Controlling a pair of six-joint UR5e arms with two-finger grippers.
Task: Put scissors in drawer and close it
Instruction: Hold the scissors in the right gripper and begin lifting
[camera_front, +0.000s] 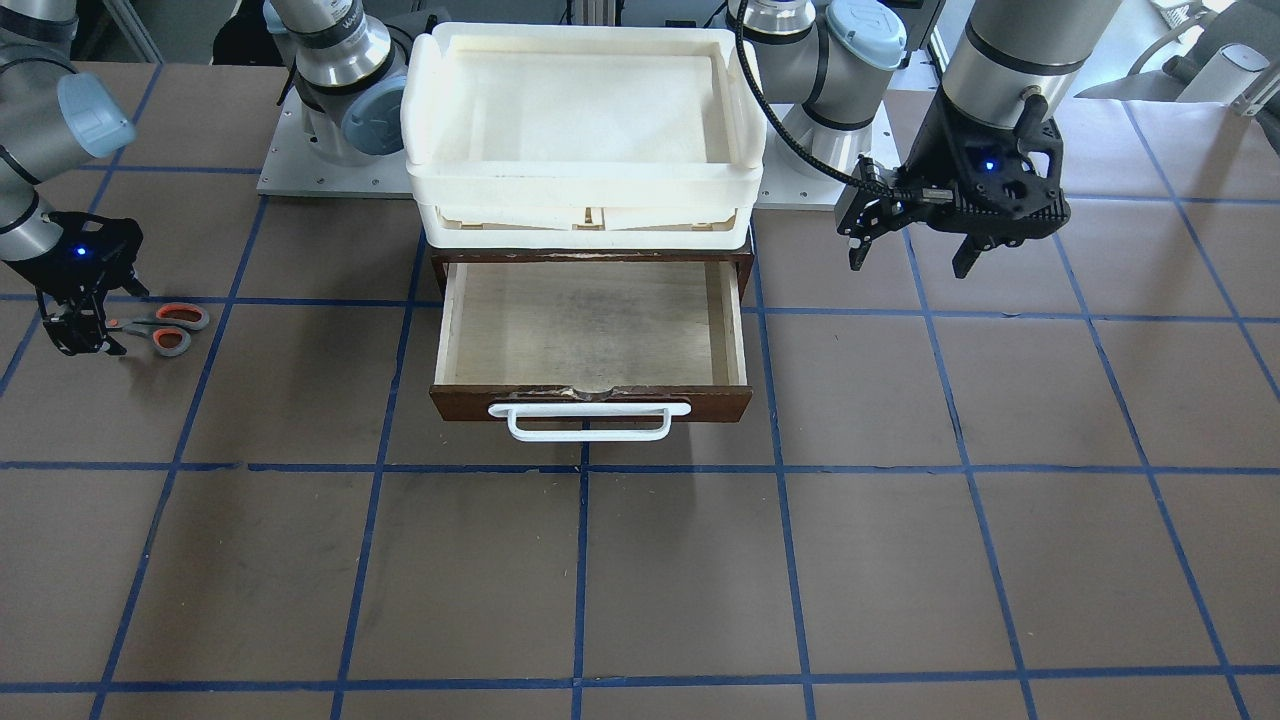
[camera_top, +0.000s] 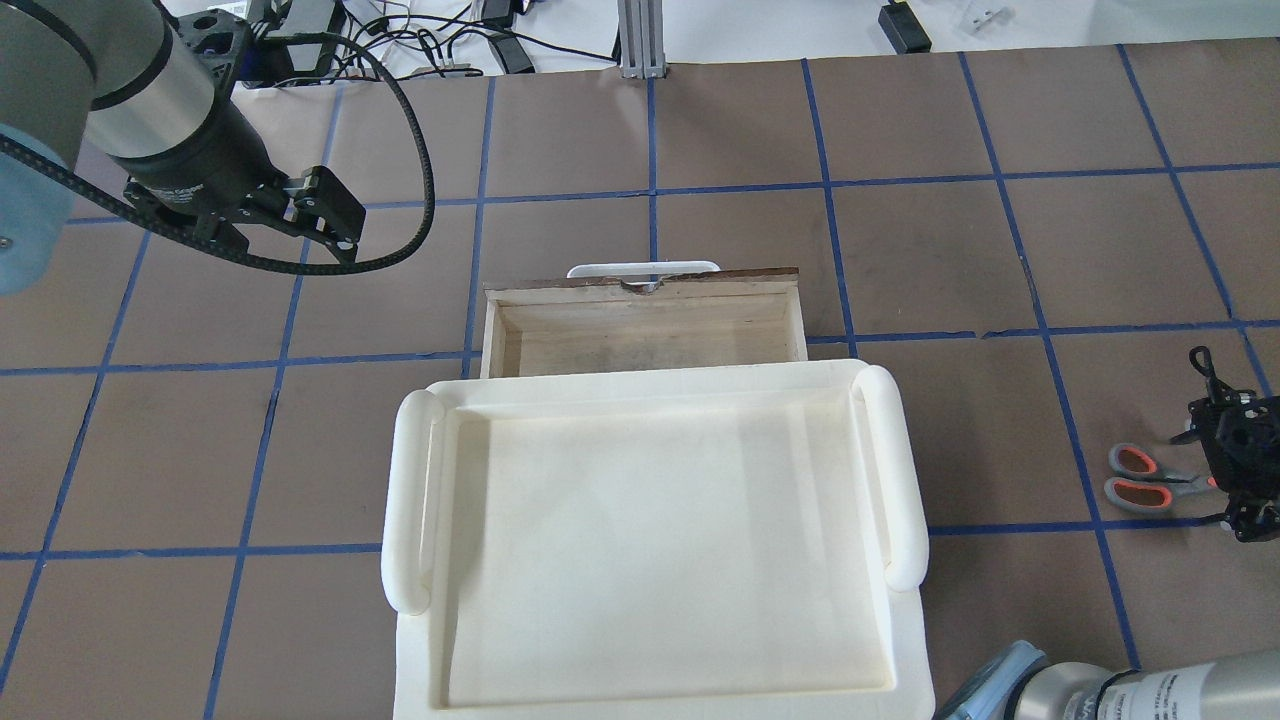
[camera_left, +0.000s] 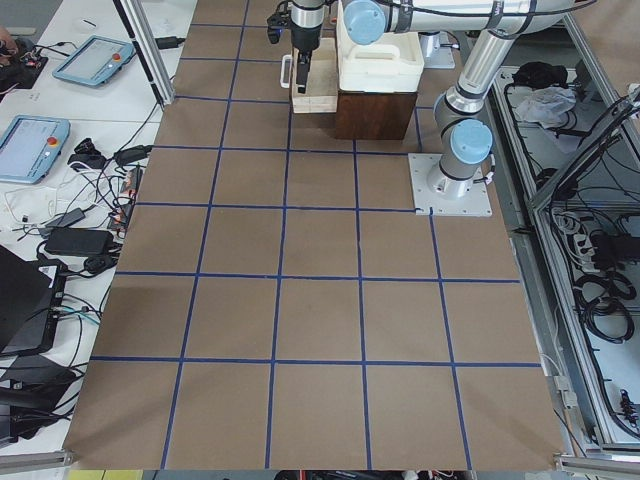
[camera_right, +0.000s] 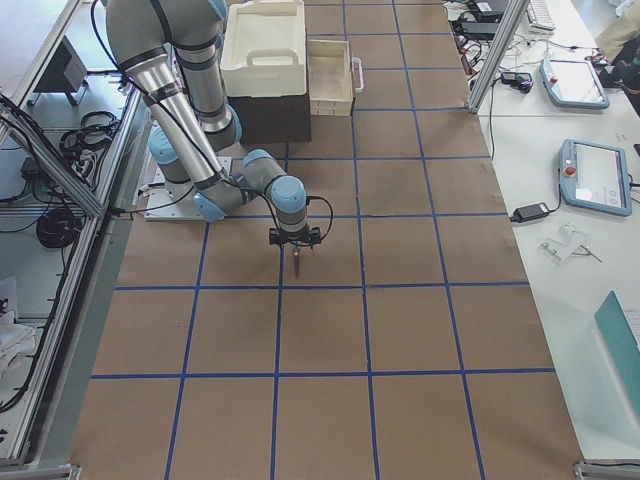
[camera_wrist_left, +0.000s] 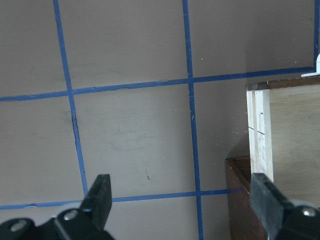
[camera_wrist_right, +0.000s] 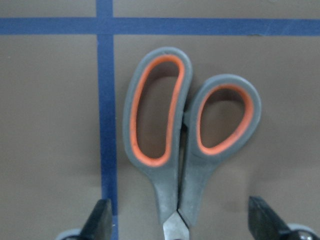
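Observation:
The scissors (camera_front: 165, 328), with grey and orange-red loop handles, lie flat on the table far to the robot's right; they also show in the overhead view (camera_top: 1150, 478) and the right wrist view (camera_wrist_right: 190, 145). My right gripper (camera_front: 85, 338) is open and still above the table, its fingers (camera_wrist_right: 102, 220) over the blades, which it mostly hides. The drawer (camera_front: 590, 400) is pulled open, its pale inside bare, its white handle (camera_front: 590, 422) facing away from me. My left gripper (camera_front: 910, 255) is open and empty, above the table beside the drawer's side wall (camera_wrist_left: 260, 130).
Cream-white plastic trays (camera_front: 585, 120) are stacked on the dark cabinet above the drawer and overhang its back part (camera_top: 650, 530). Blue tape lines grid the brown table. Both arm bases stand on plates behind the cabinet.

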